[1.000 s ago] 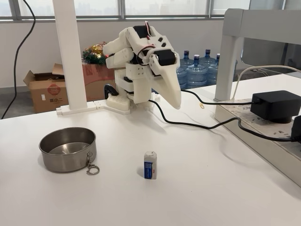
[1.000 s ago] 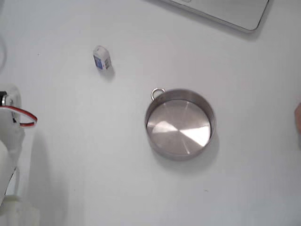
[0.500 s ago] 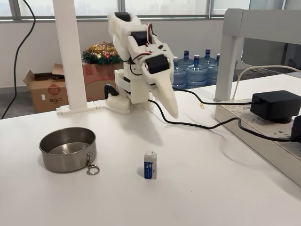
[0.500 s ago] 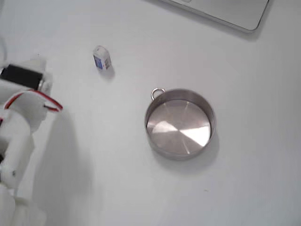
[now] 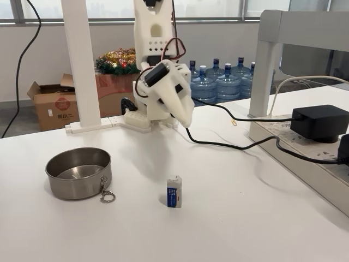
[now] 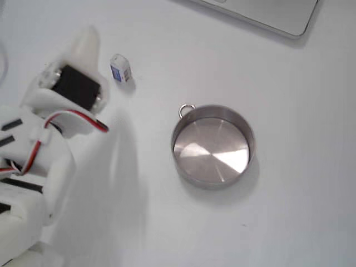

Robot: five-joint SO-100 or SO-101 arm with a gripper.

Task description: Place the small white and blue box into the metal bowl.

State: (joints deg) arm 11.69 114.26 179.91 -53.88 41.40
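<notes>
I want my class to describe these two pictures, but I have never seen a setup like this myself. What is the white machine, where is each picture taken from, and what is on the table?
The white machine is a small robot arm bolted at the back of a white table. Its pointed tip is the end effector, two fingers for picking things up. It hangs in the air and holds nothing; whether its fingers are open cannot be told.

One fixed view looks across the table from the front. The other looks straight down, with the end effector at the upper left.

On the table stand a small white and blue box, upright, and a round metal bowl, empty, with a ring clip at its side. The box and bowl sit apart. A black power adapter lies at the right.
</notes>
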